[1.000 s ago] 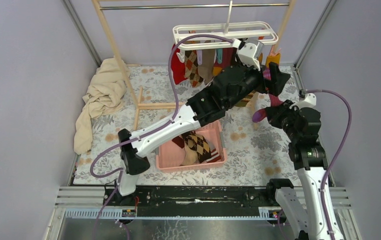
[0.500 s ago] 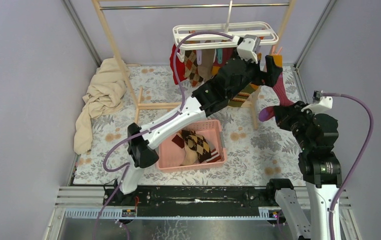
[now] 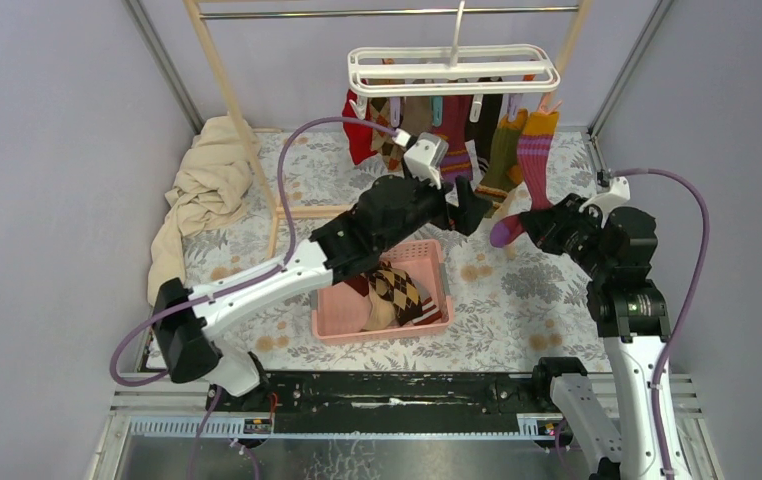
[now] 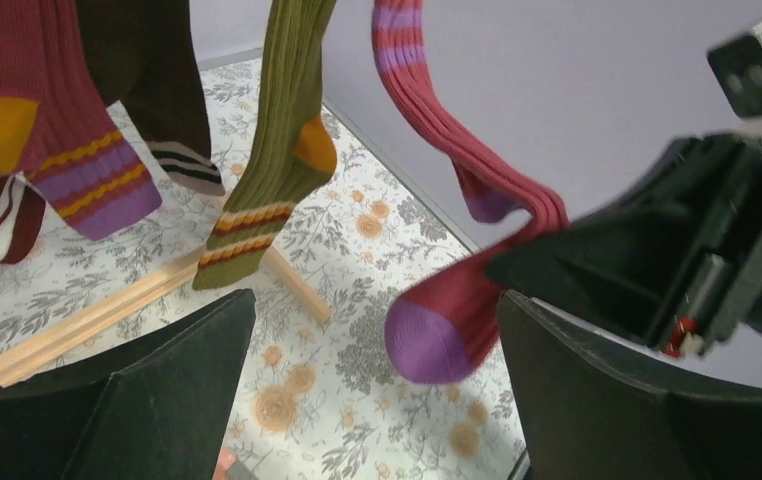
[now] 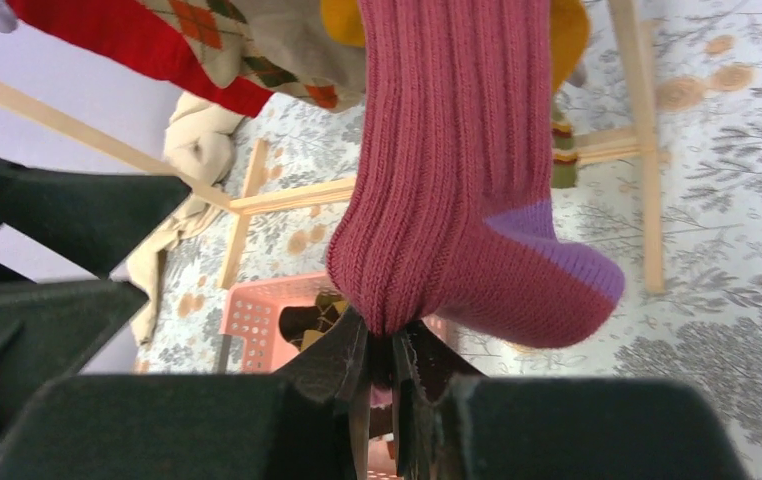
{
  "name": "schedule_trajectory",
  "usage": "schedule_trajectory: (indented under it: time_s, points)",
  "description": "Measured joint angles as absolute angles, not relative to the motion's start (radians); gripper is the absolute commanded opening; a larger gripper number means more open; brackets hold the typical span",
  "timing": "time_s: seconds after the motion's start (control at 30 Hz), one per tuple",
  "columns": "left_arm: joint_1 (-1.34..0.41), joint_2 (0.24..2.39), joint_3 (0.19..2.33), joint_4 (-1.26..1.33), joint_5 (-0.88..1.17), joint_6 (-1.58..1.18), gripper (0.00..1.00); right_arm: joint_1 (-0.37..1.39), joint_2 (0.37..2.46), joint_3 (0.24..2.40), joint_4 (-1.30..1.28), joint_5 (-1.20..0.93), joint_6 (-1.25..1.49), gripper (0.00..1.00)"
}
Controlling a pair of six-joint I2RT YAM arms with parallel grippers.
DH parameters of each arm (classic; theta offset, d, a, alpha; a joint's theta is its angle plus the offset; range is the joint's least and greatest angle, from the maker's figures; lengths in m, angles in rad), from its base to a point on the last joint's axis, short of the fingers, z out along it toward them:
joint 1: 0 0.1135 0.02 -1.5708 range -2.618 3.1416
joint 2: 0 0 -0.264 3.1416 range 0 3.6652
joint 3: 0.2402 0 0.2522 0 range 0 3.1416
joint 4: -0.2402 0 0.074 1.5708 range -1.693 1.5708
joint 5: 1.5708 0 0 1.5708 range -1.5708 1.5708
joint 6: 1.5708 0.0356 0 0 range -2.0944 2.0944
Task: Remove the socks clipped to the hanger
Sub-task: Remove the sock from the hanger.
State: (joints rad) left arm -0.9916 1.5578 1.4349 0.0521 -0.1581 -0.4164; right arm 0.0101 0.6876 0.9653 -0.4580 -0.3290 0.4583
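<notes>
From above, you see the hanger (image 3: 454,68) hooked on the rail of the wooden rack (image 3: 225,90), with the socks (image 3: 447,125) hanging in a row beneath it. Your right gripper (image 3: 534,224) is clenched on the foot of the maroon sock (image 3: 535,160) at the row's right end. Its cuff is up at the hanger and its purple toe pokes out to the left. Your left gripper (image 3: 469,210) is released, jaws wide, just left of that toe and near the far right corner of the pink basket (image 3: 446,290). The basket sits on the bench (image 3: 517,300) and holds argyle socks (image 3: 395,290). In the left wrist view, the left gripper (image 4: 377,400) frames the purple toe between spread fingers (image 4: 147,400) without touching it, and the olive sock (image 4: 277,130) hangs beside. In the right wrist view, the right gripper (image 5: 382,350) pinches the maroon sock's (image 5: 447,200) ribbed fabric just behind the toe.
</notes>
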Motion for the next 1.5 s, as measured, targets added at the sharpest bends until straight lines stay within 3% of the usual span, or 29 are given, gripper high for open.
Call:
schedule_trajectory:
  time_s: [0.43, 0.9, 1.5]
  points:
    - [-1.0, 1.446, 1.192, 0.105, -0.184, -0.406, 0.99, 0.01, 0.814, 0.902, -0.308, -0.471, 0.553, 0.07]
    - [-1.002, 1.539, 1.175, 0.242, -0.078, -0.384, 0.99, 0.01, 0.824, 0.898, -0.283, -0.613, 0.576, 0.07]
    - [-1.005, 1.46, 1.2, 0.211, -0.115, -0.337, 0.99, 0.014, 0.809, 0.919, -0.448, -0.576, 0.438, 0.07]
